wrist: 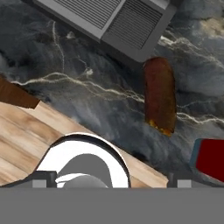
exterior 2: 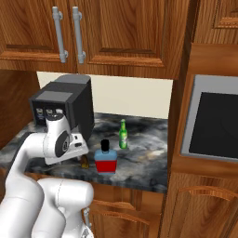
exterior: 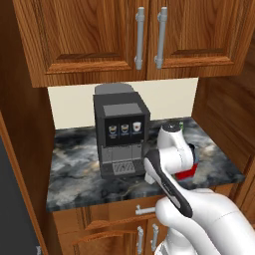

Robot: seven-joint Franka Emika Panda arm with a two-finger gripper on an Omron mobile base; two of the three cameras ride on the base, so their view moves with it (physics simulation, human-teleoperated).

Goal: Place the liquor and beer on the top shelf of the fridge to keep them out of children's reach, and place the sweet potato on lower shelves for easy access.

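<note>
The sweet potato [wrist: 160, 94] is a reddish-brown tuber lying on the dark marble counter [wrist: 87, 87], just off the coffee machine's base. It also peeks out under my wrist as the sweet potato [exterior 2: 85, 162]. The liquor [exterior 2: 106, 160], red with a blue shoulder and black cap, stands right of it, and its red corner is the liquor [wrist: 212, 159]. The slim green beer [exterior 2: 123, 135] stands behind the liquor. My gripper [wrist: 111, 180] hangs open above the counter's front edge, short of the sweet potato, holding nothing. The fridge's dark grey front shows at the left edge; its top shelf is out of view.
A black coffee machine [exterior: 119, 132] stands at the counter's back left, close to the arm. Wooden wall cabinets [exterior: 139, 35] hang overhead. A built-in oven [exterior 2: 214, 121] sits in the tall cabinet at right. Drawers and doors [exterior: 142, 229] lie below the counter.
</note>
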